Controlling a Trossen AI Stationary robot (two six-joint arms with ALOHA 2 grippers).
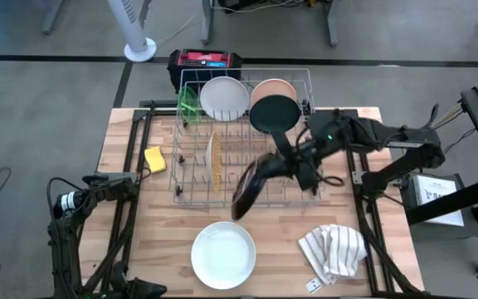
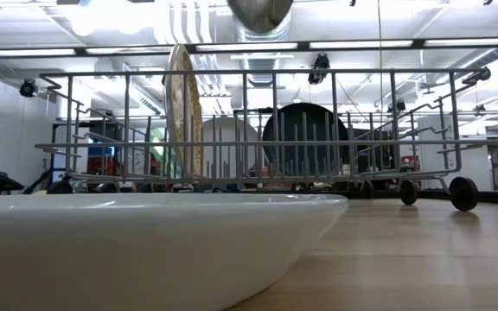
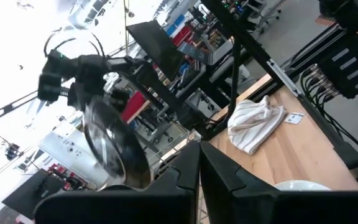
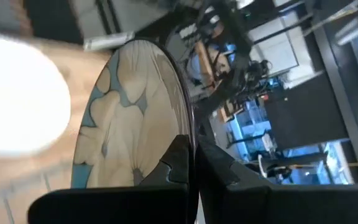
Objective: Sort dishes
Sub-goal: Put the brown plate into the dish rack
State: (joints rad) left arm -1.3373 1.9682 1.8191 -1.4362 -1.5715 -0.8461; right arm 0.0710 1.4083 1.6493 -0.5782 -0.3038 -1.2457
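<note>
Right wrist view: brown plate [image 4: 135, 118] shows tan petal pattern, blue-edged.

We see a pale wooden bench [image 1: 139, 224], a wire metal dish rack [image 1: 191, 187], a glossy white plate [image 1: 223, 254] and a crumpled cloth towel [image 1: 333, 249].

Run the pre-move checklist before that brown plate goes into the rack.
1. Right pincer shut on the brown plate, gripping its rim: ok.
2. Plate held clear above the dish rack, tilted on edge: ok.
3. Open slot below the plate: cannot tell; the speckled tan plate stands just beside.
4. Back row already holds the white plate, peach plate and black plate: ok.
5. Left pincer shut, parked at the table's left edge: ok.
6. Large white plate not yet racked: not ok.
</note>
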